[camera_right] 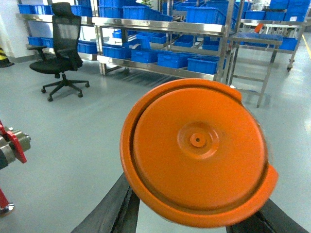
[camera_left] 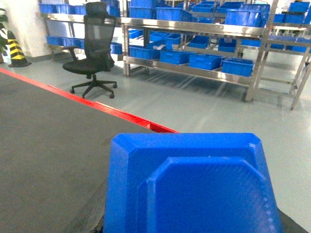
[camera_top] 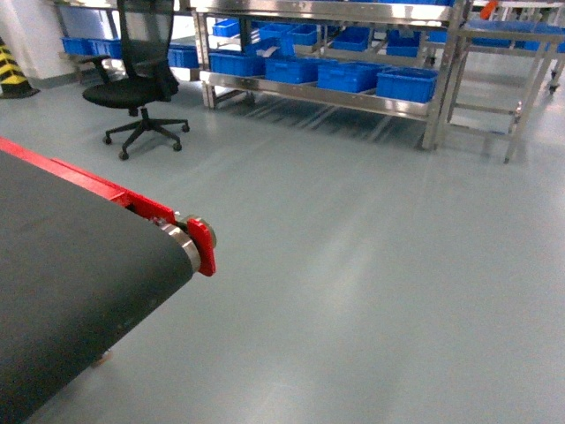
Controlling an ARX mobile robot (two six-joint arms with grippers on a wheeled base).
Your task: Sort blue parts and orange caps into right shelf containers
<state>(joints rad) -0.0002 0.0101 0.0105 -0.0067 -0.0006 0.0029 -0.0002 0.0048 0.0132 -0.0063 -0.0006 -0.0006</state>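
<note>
A large blue part (camera_left: 194, 187) with chamfered corners fills the bottom of the left wrist view, held above the belt's end; my left gripper (camera_left: 194, 229) is shut on it, with the fingers almost wholly hidden behind it. In the right wrist view a round orange cap (camera_right: 197, 148) hangs over the floor, and my right gripper (camera_right: 194, 216) is shut on its lower edge with black fingers (camera_right: 119, 206) on either side. Blue containers (camera_top: 406, 84) stand in a row on the steel shelf's low tier, far ahead. Neither gripper shows in the head view.
A black conveyor belt (camera_top: 62, 265) with a red side rail and red end bracket (camera_top: 201, 240) fills the left. A black office chair (camera_top: 141, 84) stands before the steel shelf (camera_top: 327, 93). A steel frame table (camera_top: 499, 79) is at the right, a striped cone (camera_top: 11, 71) far left.
</note>
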